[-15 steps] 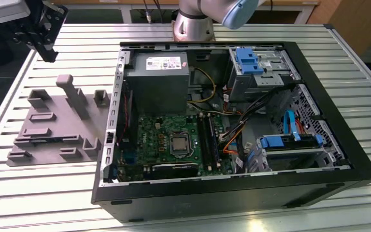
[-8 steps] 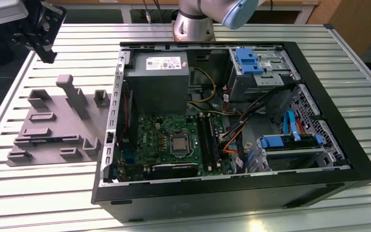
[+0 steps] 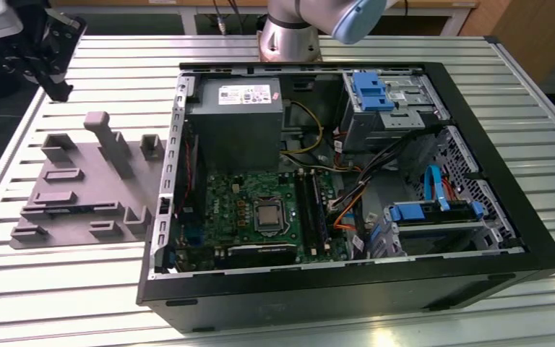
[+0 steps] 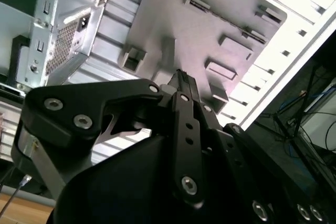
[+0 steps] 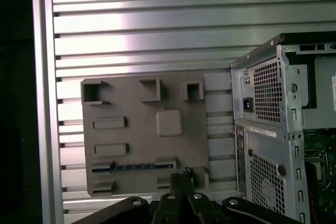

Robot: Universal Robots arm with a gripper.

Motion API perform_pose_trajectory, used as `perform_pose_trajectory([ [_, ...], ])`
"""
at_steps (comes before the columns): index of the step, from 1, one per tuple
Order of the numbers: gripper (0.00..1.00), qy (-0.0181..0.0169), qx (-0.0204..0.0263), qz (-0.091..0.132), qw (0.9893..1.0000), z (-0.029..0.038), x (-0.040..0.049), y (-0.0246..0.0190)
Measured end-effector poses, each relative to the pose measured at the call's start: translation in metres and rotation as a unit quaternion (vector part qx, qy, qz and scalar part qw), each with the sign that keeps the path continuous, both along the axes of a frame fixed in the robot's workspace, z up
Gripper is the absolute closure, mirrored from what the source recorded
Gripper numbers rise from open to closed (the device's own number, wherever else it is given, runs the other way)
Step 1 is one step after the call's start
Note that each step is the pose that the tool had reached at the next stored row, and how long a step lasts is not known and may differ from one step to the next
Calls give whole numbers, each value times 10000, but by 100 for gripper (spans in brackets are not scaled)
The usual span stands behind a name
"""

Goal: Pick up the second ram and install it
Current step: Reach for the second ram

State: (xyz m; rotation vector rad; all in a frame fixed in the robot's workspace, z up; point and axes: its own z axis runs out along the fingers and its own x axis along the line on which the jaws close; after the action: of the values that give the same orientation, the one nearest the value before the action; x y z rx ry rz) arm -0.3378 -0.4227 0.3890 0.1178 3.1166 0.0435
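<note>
Ram (image 5: 134, 166) is seen standing on edge in a long slot of the grey tray (image 5: 136, 108), with only its thin upper edge showing as a dark, bluish strip. The tray lies on the slatted table (image 3: 355, 50), just beside the open case (image 3: 355, 282), on the exterior view's left. The gripper (image 5: 185, 173) is held above the table near the tray, apart from the ram and well apart from the motherboard (image 3: 258, 195). In both wrist views its fingers (image 4: 184, 108) are pressed together, and nothing is carried between them.

The ram is judged to be light, stiff and thin, so little force should be needed to lift it. It is also judged fragile: the board could be cracked by twisting, and the chips and contact edge are best left untouched. A hold is best taken on the exposed upper edge, near mid-length, with the two flat faces pinched so that the stick hangs level. The smooth faces may let it slip or tilt if it is taken near one end.
</note>
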Motion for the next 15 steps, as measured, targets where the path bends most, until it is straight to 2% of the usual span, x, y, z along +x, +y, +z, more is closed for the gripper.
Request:
perform_pose_trajectory([
  [12, 89, 1, -1, -8, 10000, -16, -308, 0],
  [15, 89, 3, -3, -8, 10000, -20, -359, -4],
])
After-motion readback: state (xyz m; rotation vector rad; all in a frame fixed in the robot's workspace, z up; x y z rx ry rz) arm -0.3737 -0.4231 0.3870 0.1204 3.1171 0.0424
